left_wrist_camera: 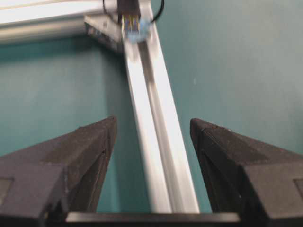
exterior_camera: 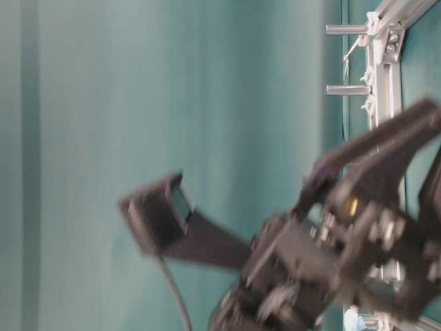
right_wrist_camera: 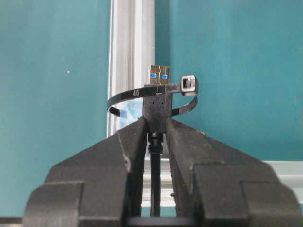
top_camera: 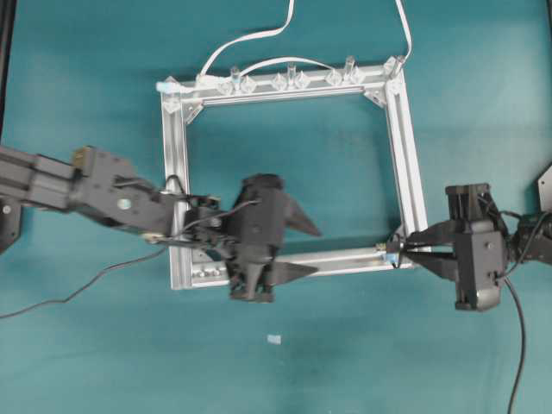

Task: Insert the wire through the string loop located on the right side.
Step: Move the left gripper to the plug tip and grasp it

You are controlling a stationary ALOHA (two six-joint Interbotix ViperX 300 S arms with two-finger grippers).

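Teal cloth covered the tabletop (top_camera: 103,362), and on it lay a square aluminium frame (top_camera: 405,147) with clear clips along its far rail. At the frame's near right corner the right gripper (right_wrist_camera: 156,125) had its jaws clamped on the wire (right_wrist_camera: 156,101), gripping the dark plug body just behind its silvery tip. In the right wrist view the plug stood straight out from the jaws, its long axis in line with the frame rail ahead, the metal end with two blue marks pointing away from the gripper. The string loop (right_wrist_camera: 182,90), a thin dark band, lay across the plug at that spot; the tip seemed already to poke past the band, though whether it ran through the ring or only in front of it I could not tell.

From above, the plug pointed left along the near rail, towards the left gripper (top_camera: 297,250). That one hung over the same rail, well apart from the corner, its jaws wide and holding nothing. Its wrist view looked down the rail at the plug and loop (left_wrist_camera: 132,26) at the far end, so the rail's line ran straight from its jaws to the tip. The right arm was plainly the nearer; the left, I judged, would have to travel along the rail to take the tip.
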